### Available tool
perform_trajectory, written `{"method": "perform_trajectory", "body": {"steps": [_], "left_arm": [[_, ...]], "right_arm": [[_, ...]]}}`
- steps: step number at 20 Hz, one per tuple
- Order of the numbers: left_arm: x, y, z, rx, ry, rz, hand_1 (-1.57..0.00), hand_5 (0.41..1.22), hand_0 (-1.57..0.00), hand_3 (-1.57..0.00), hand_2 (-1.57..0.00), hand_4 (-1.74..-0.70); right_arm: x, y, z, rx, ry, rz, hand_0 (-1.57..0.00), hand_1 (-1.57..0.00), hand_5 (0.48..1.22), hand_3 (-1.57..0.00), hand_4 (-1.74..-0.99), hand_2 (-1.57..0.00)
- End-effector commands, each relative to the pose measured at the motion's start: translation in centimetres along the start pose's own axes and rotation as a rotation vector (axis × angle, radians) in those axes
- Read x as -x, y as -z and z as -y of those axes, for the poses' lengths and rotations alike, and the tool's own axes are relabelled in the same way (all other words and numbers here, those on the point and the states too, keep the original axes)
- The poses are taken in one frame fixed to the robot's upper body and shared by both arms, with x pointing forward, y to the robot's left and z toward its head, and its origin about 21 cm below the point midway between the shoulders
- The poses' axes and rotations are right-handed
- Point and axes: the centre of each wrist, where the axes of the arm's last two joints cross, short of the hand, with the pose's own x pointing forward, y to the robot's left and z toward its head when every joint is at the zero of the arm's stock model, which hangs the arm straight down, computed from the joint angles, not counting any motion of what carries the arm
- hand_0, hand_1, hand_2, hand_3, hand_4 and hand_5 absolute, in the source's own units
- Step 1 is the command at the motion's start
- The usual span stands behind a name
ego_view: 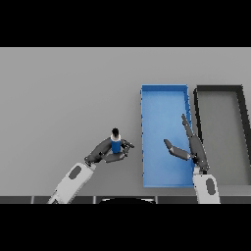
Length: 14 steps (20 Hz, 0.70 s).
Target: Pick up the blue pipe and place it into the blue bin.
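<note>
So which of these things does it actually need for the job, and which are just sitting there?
Part of the job:
- blue pipe, held upright in the left hand
- blue bin, where the pipe belongs

Just there:
- dark bin, to the right of the blue one
- right hand, open over the blue bin, holding nothing
- grey table

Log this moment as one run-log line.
left robot hand: shut on blue pipe | right robot hand: open over blue bin | pipe outside bin
</note>
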Motion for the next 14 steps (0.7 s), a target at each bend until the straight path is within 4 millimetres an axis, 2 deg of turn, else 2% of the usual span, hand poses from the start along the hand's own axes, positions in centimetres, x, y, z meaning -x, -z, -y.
{"method": "perform_trajectory", "body": {"steps": [1, 3, 6, 9, 12, 14], "left_arm": [[-0.1, -0.1, 0.3, 0.01, -0.005, 0.004, -1.1, 1.042, -0.98, -1.11, -1.16, -1.55], [-0.2, -0.2, 0.7, 0.022, 0.002, 0.006, -1.27, 1.106, -1.19, -1.26, -1.31, -1.62], [-0.2, -0.3, 1.6, 0.036, 0.029, 0.042, -1.42, 1.162, -1.38, -1.41, -1.44, -1.54], [-0.6, -0.1, 1.8, 0.021, 0.049, 0.07, -1.49, 1.191, -1.47, -1.49, -1.5, -1.5], [-2.5, 0.5, 2.7, 0.024, 0.019, 0.195, -1.53, 1.206, -1.52, -1.53, -1.54, -1.48], [-3.4, 0.9, 2.8, 0.024, 0.019, 0.247, -1.54, 1.211, -1.54, -1.54, -1.55, -1.48]], "right_arm": [[0.0, 0.0, -0.3, 0.003, -0.003, 0.015, 0.0, 0.0, 0.562, 0.0, -1.182, 0.0], [0.0, -0.3, -0.2, 0.004, -0.007, 0.023, 0.0, 0.0, 0.561, 0.0, -1.178, 0.0], [0.0, -0.2, 0.0, -0.001, -0.002, 0.017, 0.0, 0.0, 0.559, 0.0, -1.176, 0.0], [0.2, -0.4, -0.3, 0.002, -0.01, 0.006, 0.0, 0.0, 0.556, 0.0, -1.166, 0.0], [-0.1, 0.2, 0.0, 0.004, -0.013, 0.006, 0.0, 0.0, 0.55, 0.0, -1.154, 0.0], [-0.1, -0.2, 0.0, 0.006, -0.029, 0.009, 0.0, 0.0, 0.551, 0.0, -1.144, 0.0]]}}
